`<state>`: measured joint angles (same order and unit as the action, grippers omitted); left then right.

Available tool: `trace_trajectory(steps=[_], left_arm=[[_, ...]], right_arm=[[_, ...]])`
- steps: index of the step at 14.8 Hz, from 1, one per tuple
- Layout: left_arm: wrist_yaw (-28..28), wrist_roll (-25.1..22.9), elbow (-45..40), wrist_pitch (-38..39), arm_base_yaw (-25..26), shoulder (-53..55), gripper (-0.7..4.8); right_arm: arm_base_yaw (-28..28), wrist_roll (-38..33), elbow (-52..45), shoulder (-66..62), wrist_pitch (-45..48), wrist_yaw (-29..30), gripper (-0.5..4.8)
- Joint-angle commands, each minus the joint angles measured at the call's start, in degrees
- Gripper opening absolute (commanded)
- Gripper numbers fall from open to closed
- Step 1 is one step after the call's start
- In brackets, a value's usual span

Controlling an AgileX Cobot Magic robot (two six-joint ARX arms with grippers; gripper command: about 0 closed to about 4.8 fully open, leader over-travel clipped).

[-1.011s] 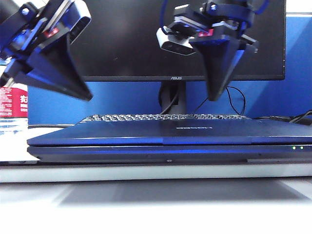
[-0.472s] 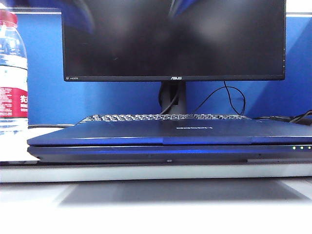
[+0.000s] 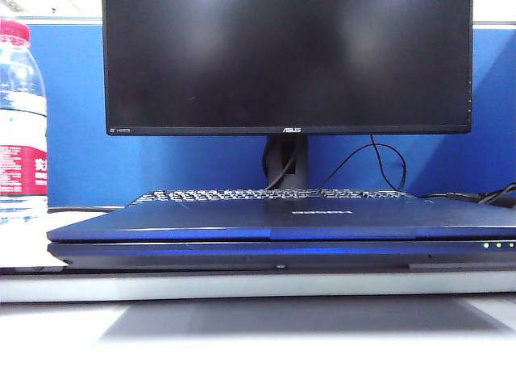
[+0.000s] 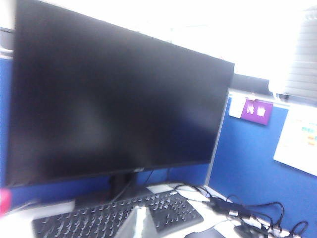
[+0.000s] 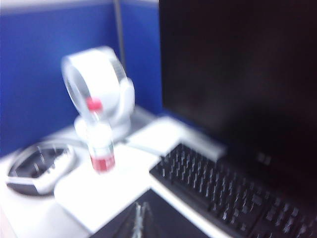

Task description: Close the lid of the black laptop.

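Lying flat and shut, the lid (image 3: 274,220) covers the laptop (image 3: 274,251) across the near edge of the desk (image 3: 258,339) in the exterior view, its dark back facing up with a small logo near the middle and green LEDs lit at the right of the front edge. Behind it sits a keyboard (image 3: 270,194), then the monitor (image 3: 286,64) on its stand, cables trailing to the right. A water bottle (image 3: 20,121) with a red label stands at the far left. Neither gripper shows in the exterior view. The left wrist view looks at the monitor (image 4: 114,99) and keyboard (image 4: 119,218) from above, with only a blurred pale tip (image 4: 134,224) at the frame edge, and the left gripper is fully shut. The right wrist view shows the bottle (image 5: 100,141), a white ring-shaped fan (image 5: 101,89), the keyboard (image 5: 223,193) and a similar blurred tip (image 5: 141,218); the right gripper is fully shut too. Neither is seen holding anything.
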<state>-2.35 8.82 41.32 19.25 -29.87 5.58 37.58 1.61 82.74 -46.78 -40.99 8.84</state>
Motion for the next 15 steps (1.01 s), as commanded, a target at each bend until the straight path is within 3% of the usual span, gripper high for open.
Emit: trace_trajectory(steps=[1,4,7,10,13,15], left_arm=[[3.72,3.69,0.46,16.22,0.33,-5.33,-0.04],[2.73,5.14,-1.90,15.65,0.44,-5.27,-0.04],[0.94,5.16,-7.48,8.85,0.42,-5.27,-0.05],[-2.21,8.31,-16.31,3.21,0.42,-5.27,-0.05],[-2.34,9.22,-22.12,-0.35,0.42,-5.27,-0.04],[-1.51,9.22,-23.04,-0.11,0.42,-5.27,-0.04]], right_arm=[[0.00,0.57,-6.67,10.80,1.27,-0.26,-0.06],[0.00,-0.33,-20.59,23.78,5.33,-1.25,-0.06],[0.00,-0.61,-33.75,33.53,12.17,-1.31,-0.06],[0.00,-4.96,-47.65,40.96,24.00,-1.55,-0.06],[-0.02,-4.83,-55.41,41.03,29.11,-9.53,-0.06],[-0.02,-4.39,-61.16,41.03,32.44,-10.67,-0.05]])
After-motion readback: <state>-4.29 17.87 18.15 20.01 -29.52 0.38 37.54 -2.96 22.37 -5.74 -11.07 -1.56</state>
